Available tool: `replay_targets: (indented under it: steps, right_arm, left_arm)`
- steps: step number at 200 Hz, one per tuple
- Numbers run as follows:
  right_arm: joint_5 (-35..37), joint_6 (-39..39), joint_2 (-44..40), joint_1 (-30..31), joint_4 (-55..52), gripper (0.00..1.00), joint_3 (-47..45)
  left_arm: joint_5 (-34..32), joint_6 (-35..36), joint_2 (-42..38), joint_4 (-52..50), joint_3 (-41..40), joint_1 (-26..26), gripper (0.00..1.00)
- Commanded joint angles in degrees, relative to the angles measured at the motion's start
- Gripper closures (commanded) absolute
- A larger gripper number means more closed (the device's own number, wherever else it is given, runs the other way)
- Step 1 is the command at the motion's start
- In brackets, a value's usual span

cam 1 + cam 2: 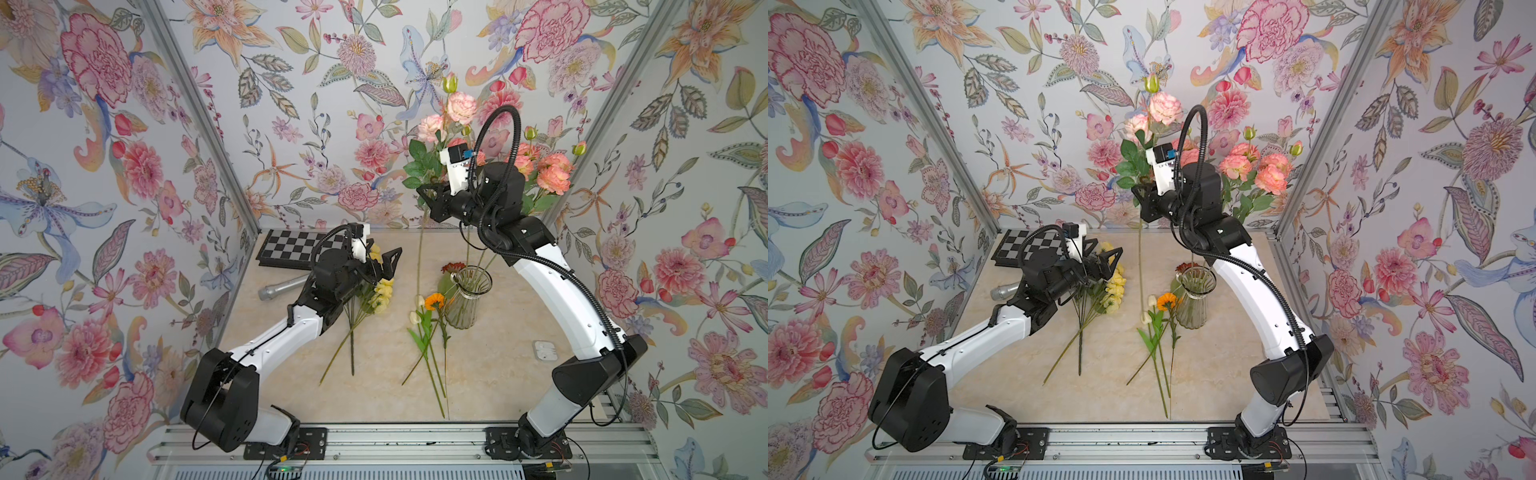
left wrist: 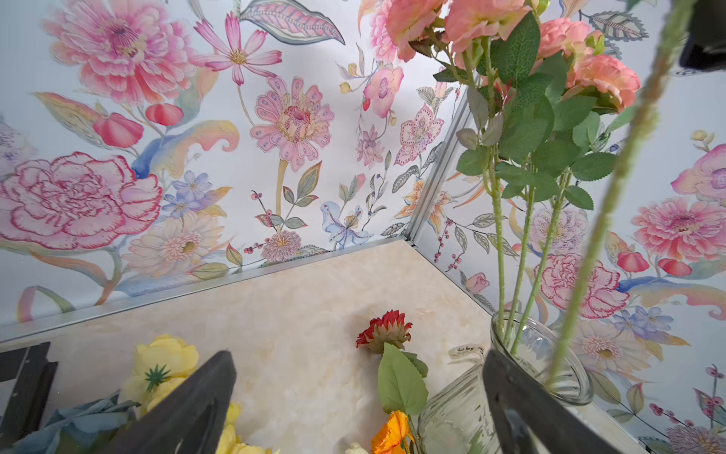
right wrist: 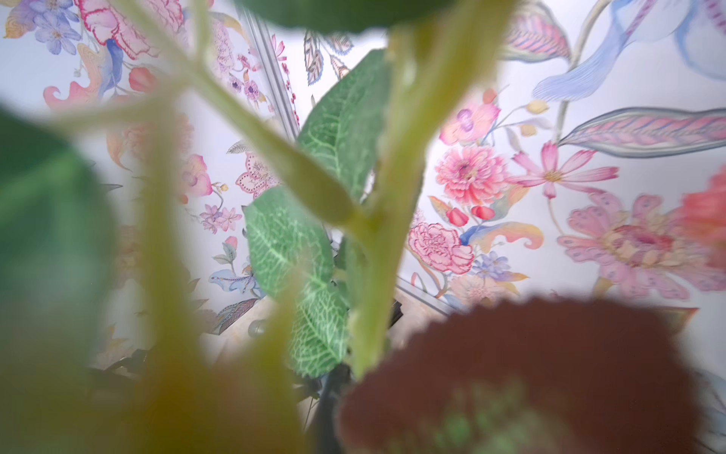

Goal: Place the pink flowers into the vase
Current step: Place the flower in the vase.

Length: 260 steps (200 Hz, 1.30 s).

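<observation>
Top views, both: I see the right end effector [image 1: 426, 194] raised and pinching the pink spray [image 1: 460, 106], stem dangling near the vase [image 1: 469, 297]. Other pink flowers [image 1: 552, 176] stand in it. Left end effector [image 1: 388, 266] spread — above yellow flowers [image 1: 384, 291]. Left wrist: three green stems inside the vase. Right wrist — blurred stem and leaves.

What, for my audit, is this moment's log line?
right gripper shut on ruffled pink flower spray; left gripper open, empty; clear ribbed glass vase holds other sprays
</observation>
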Motion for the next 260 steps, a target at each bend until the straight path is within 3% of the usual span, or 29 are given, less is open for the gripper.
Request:
replay_targets:
  steps: [1,121,197,229,260]
  right_arm:
    - [3.2,-3.6,-3.4,-2.2,-1.3,1.0,1.7]
    - [14.2,-13.0,-14.0,-10.3,-6.0,1.0,5.9]
    - [14.3,-12.8,-16.2,-12.2,-6.0,1.0,5.0]
    - [12.7,-10.8,-16.6,-12.3,-5.1,1.0,0.2]
    - [11.8,-7.9,-20.7,-12.1,4.5,1.0,-14.6]
  left_arm:
    - [-2.9,3.3,-1.7,-3.2,0.5,1.6,0.01]
    - [-6.2,4.4,-2.6,-4.6,-1.1,1.8,0.01]
    - [-6.8,4.1,-2.5,-4.8,-1.8,1.8,0.01]
    - [-6.8,3.9,-2.6,-4.6,-2.1,1.8,0.01]
    - [-6.9,3.8,-2.5,-4.6,-2.3,1.8,0.01]
